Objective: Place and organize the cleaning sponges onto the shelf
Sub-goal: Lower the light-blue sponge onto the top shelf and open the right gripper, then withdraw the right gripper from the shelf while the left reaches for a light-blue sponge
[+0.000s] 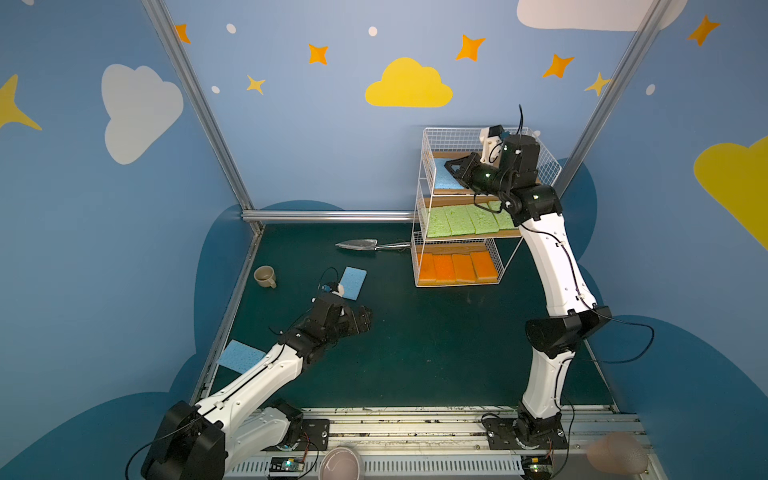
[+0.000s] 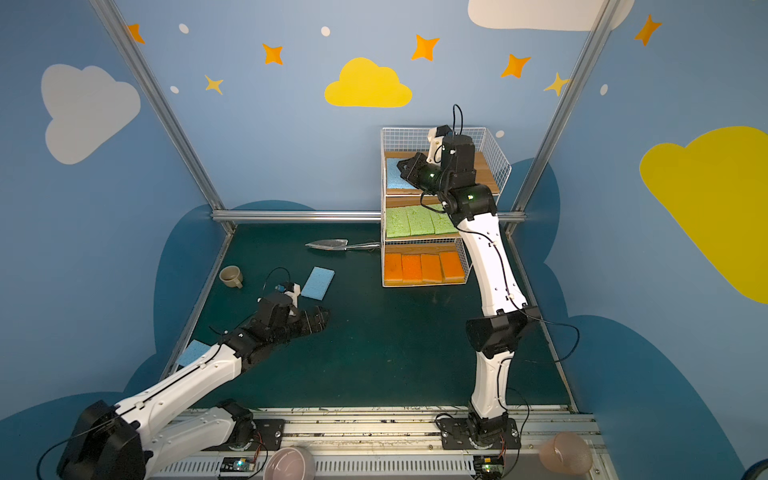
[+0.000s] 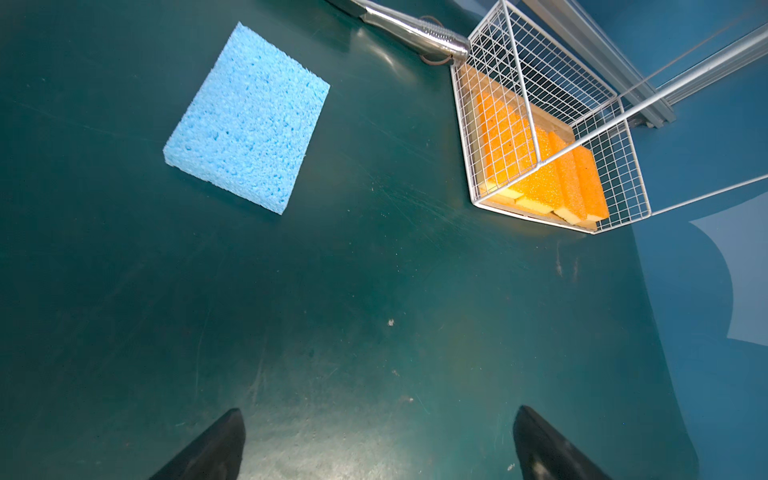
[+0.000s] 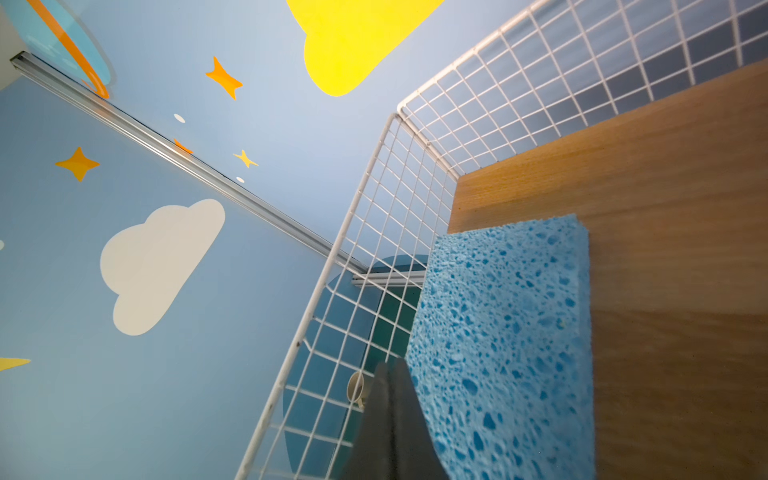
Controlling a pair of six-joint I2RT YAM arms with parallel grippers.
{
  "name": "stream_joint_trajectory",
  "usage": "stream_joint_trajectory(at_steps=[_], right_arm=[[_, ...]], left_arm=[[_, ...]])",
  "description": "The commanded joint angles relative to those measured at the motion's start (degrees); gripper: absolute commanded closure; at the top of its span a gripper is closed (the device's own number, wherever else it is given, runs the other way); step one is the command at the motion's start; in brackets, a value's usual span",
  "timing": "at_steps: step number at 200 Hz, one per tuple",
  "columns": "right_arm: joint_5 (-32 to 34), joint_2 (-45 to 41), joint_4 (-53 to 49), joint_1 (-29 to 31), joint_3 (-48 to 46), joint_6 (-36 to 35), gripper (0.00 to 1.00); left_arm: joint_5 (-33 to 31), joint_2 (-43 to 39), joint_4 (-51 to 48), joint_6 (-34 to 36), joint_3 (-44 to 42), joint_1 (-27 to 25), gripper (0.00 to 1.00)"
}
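The shelf (image 1: 428,141) (image 2: 384,141) stands at the back right. Several orange sponges (image 1: 455,268) (image 3: 540,174) fill its bottom tier and several green ones (image 1: 461,220) (image 2: 415,221) the middle. One blue sponge (image 1: 442,176) (image 4: 507,332) lies on the top board. My right gripper (image 1: 451,166) (image 4: 390,374) is shut and empty, its fingers against that sponge's side. A second blue sponge (image 1: 354,282) (image 3: 249,120) lies flat on the table. My left gripper (image 1: 361,318) (image 3: 378,411) hovers open just short of it. A third blue sponge (image 1: 241,356) (image 2: 193,352) sits by the left edge, partly under the left arm.
A metal trowel (image 1: 357,245) (image 2: 326,244) lies left of the shelf, its handle touching the bottom tier. A beige cup (image 1: 264,276) (image 2: 230,276) stands near the left wall. A pink bowl (image 1: 341,463) and a pink cup (image 1: 617,453) rest on the front rail.
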Motion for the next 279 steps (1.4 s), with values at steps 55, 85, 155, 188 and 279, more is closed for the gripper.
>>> stream_joint_trajectory(at_steps=[55, 85, 155, 188, 279], right_arm=[[-9.43, -18.09, 15.19, -1.13, -18.69, -1.56, 0.80], [-10.66, -29.14, 18.66, -1.12, -34.69, -3.01, 0.77], [-6.38, -56.30, 24.92, -2.26, -77.23, -5.27, 0.62], [-6.61, -62.60, 24.88, -2.78, -88.50, -5.56, 0.62], [-8.51, -64.59, 25.78, -4.13, -97.08, -5.75, 0.62]], left_arm=[[-1.64, 13.38, -2.73, 3.66, 11.25, 6.67, 0.27], [-2.00, 21.23, -3.50, 4.29, 17.92, 8.76, 0.55], [1.77, 41.69, -9.88, 8.95, 36.51, 13.74, 0.62], [0.90, 50.64, -15.19, 10.99, 45.66, 13.75, 0.65], [5.38, 54.46, -9.80, 7.79, 39.24, 11.05, 0.68]])
